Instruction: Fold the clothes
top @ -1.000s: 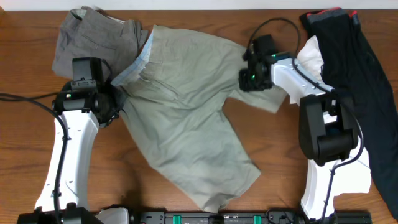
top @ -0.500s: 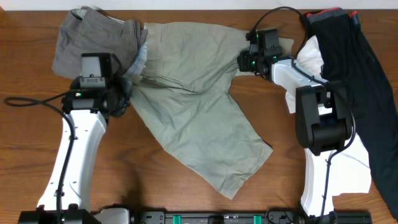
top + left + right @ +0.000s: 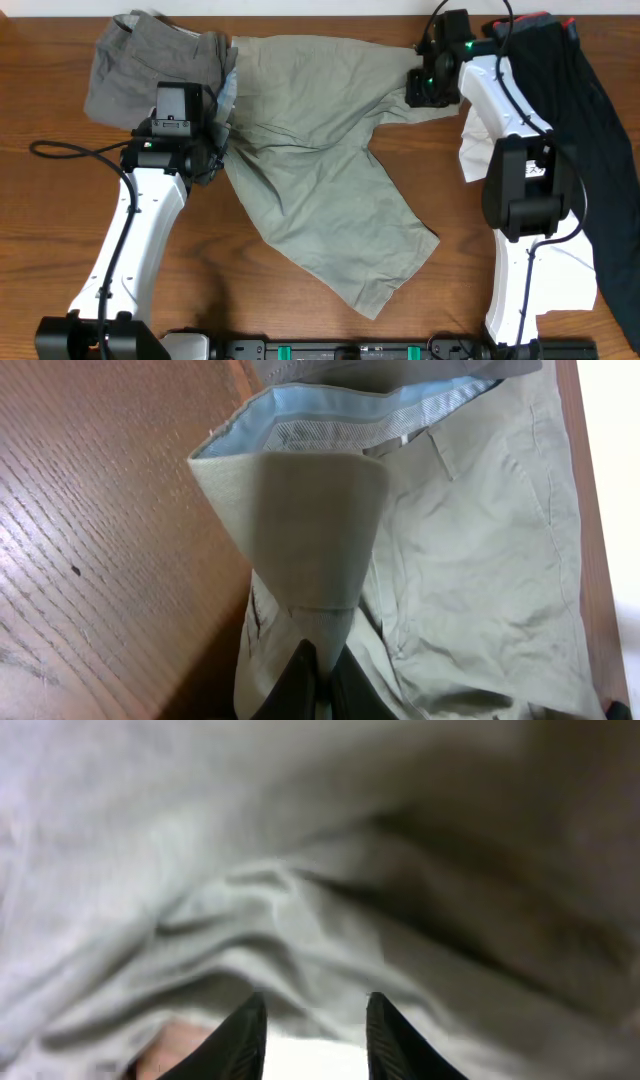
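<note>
Presently, your left gripper (image 3: 318, 665) pinches the shorts (image 3: 320, 190) at the waistband (image 3: 330, 420), holding them raised there above the table (image 3: 60, 200), while your right gripper (image 3: 315, 1020) stands parted at the far leg hem (image 3: 392, 105), gripping nothing.

The brown wooden counter (image 3: 60, 220) carries light khaki-olive cotton shorts (image 3: 320, 180) spread across its middle. Darker grey-brown shorts (image 3: 130, 65) touch them far left. A black garment (image 3: 570, 90) and a white T-shirt (image 3: 580, 275) lie right.
</note>
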Motion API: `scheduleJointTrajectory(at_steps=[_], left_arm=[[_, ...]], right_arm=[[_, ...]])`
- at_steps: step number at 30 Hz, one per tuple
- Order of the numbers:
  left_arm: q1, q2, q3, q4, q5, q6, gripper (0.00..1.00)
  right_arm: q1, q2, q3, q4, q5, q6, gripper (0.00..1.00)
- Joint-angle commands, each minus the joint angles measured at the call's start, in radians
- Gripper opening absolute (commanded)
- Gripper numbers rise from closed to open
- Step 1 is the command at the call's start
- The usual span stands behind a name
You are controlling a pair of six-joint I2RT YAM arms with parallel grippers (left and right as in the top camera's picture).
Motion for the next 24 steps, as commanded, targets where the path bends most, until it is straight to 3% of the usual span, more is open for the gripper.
scheduleJointTrajectory(at_steps=[1,10,19,24], left_arm=[[-0.002,0.004,0.009,0.005,-0.047,-0.005,0.06],[-0.002,0.004,0.009,0.015,-0.050,0.004,0.06],[-0.002,0.004,0.009,0.016,-0.050,0.025,0.06],[-0.002,0.004,0.009,0.013,-0.066,0.068,0.06]], right_arm=[[0.005,0.007,-0.006,0.003,0.023,-0.026,0.33],[0.003,0.024,-0.049,0.163,0.075,-0.024,0.33],[0.004,0.054,-0.064,0.089,0.109,-0.022,0.32],[0.004,0.074,-0.068,0.042,0.108,-0.019,0.24]])
